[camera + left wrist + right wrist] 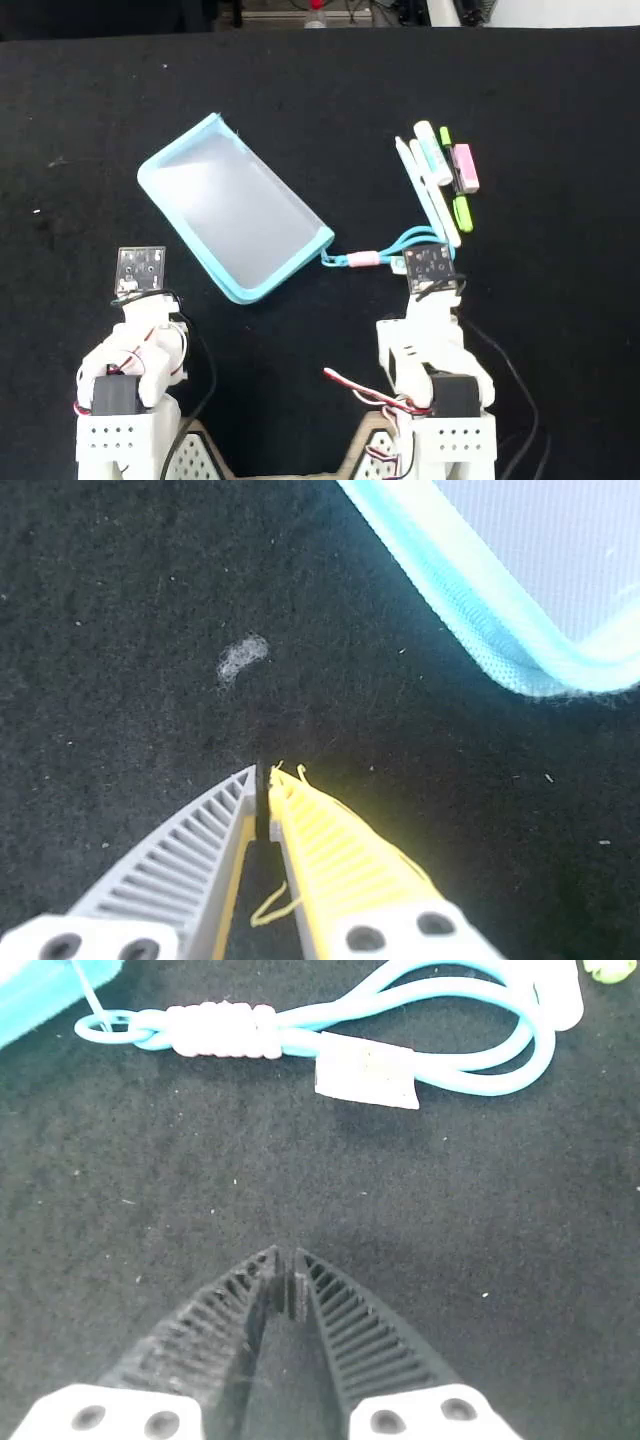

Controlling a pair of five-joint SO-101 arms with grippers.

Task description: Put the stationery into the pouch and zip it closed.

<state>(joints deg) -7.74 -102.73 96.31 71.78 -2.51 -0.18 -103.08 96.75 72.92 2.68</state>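
Left arm [130, 360] and right arm [435, 350] sit at the near edge of the black table [560, 100], well apart.

Left gripper [265, 778]: grey and yellow fingers pressed together, nothing between them. It hangs over bare cloth. A speck of lint [242, 658] lies just ahead of the tips, and the pouch corner is farther off to one side.

Right gripper [290, 1258]: black fingers closed tip to tip, holding nothing. It is over bare cloth just short of the pull cord [480, 1050], not touching it.

The pull cord is a light blue loop with a pink wrapped section [225, 1030] and a small white tag [365, 1070]. It lies flat on the table. One end is a small ring hooked to the pouch's corner nearest the right arm.

Pouch [235, 205]: light blue edge, pale translucent face. It lies flat at an angle, between the arms and beyond them, closer to the left arm. Cannot tell whether the zip is open.

Stationery [440, 180] lies in a tight group on the table beyond the right arm, outside the pouch. It holds white and light blue pens [425, 175] side by side, a green marker [462, 212] beside them, and a pink item [466, 168] touching the marker. The near ends of the pens sit just beside the cord loop.
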